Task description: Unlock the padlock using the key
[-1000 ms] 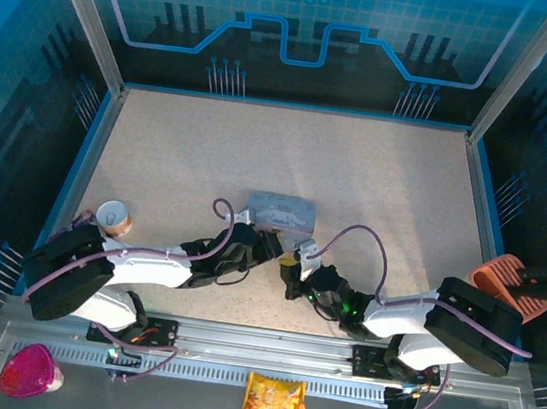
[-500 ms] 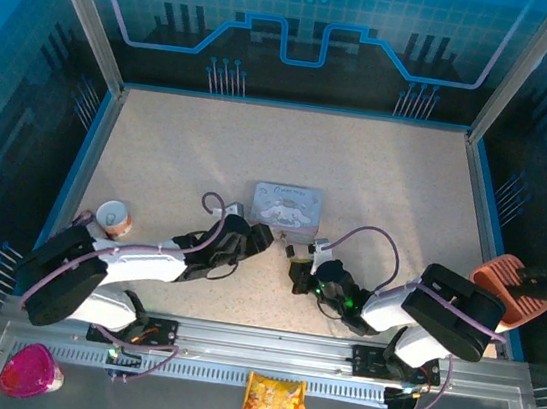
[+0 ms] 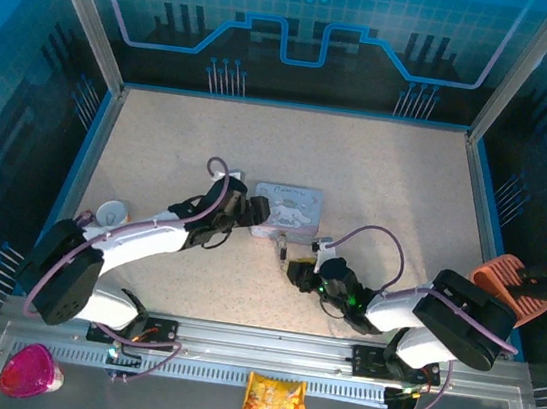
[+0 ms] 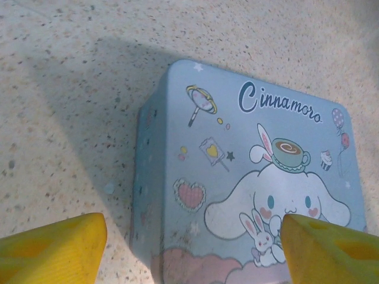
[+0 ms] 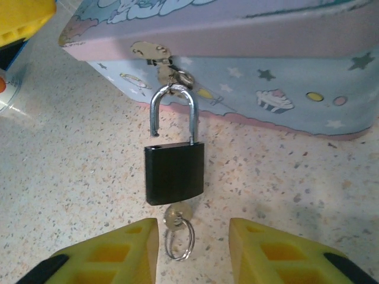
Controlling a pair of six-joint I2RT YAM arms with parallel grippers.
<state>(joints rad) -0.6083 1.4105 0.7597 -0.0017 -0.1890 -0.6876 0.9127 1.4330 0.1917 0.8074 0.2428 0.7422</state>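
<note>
At tin (image 5: 266, 83) near side | padlock (image 5: 174, 171) shackle open, key (image 5: 175, 218) in keyhole | right claw (image 5: 193, 248) released | left claw (image 4: 192, 248) released above tin

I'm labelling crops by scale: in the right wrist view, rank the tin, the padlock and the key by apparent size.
1. tin, largest even though the frame crops it.
2. padlock.
3. key, stuck in the padlock's base, clearly smallest.

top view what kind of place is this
Probably a robot test cell: a speckled table boxed in by a metal frame and blue printed panels, left arm and right arm bolted to a rail at its near edge.
</note>
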